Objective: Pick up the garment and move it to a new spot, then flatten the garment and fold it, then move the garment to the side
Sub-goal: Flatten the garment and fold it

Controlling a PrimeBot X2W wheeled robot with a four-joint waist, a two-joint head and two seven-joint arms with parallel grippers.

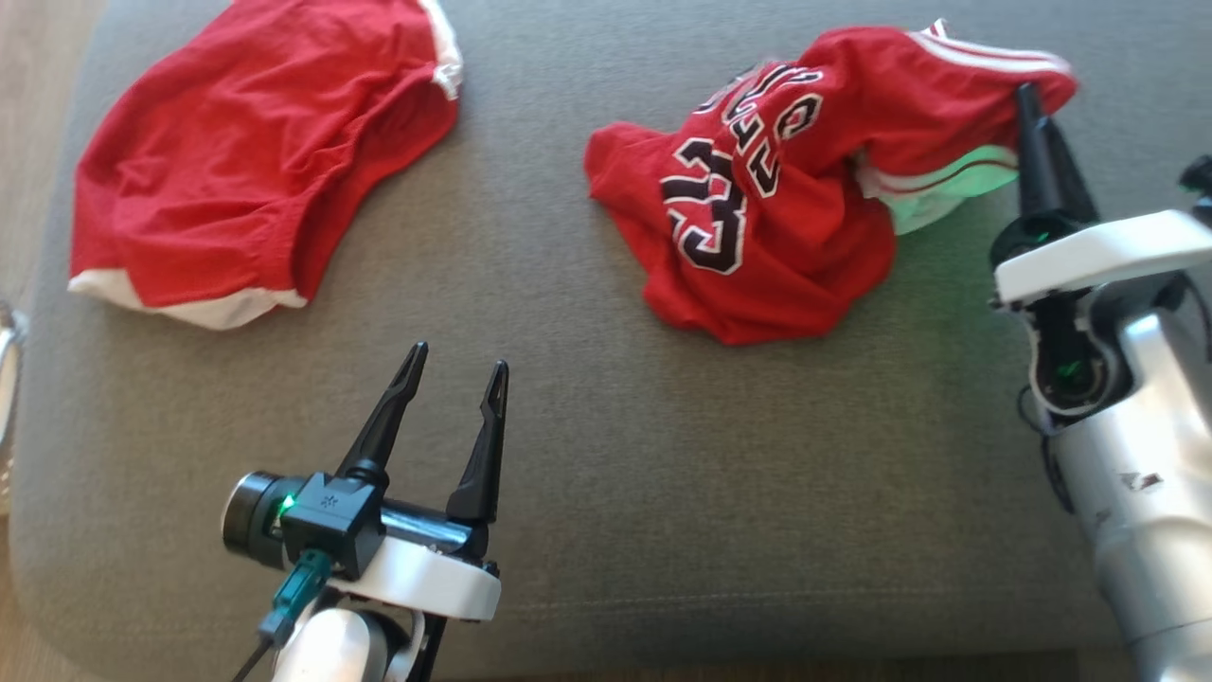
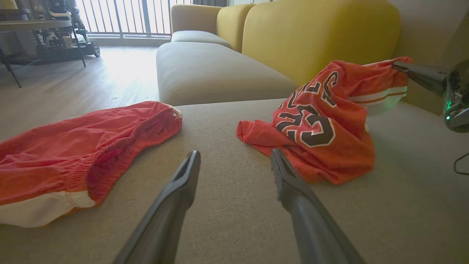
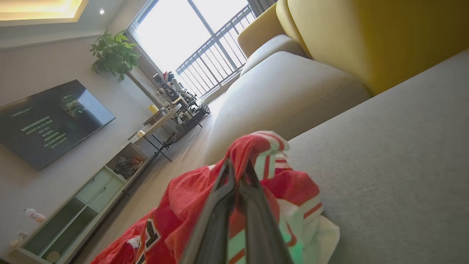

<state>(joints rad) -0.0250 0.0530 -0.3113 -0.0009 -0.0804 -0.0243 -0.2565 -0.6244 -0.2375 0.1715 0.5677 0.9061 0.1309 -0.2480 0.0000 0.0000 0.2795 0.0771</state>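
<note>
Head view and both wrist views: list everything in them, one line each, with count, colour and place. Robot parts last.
cushion: one, grey, under both garments
jersey: one, red with black-and-white lettering, crumpled on the cushion's right
shorts: one pair, red with white trim, on the cushion's left
sofa: one, yellow back, beige seats, beyond the cushion
cabinet: one, pale, against the wall
television: one, dark, above the cabinet
potted plant: one, green, beside the window
left gripper: one, black, over the cushion's near part, jaws open and empty
right gripper: one, black, jaws shut on the jersey's striped edge
</note>
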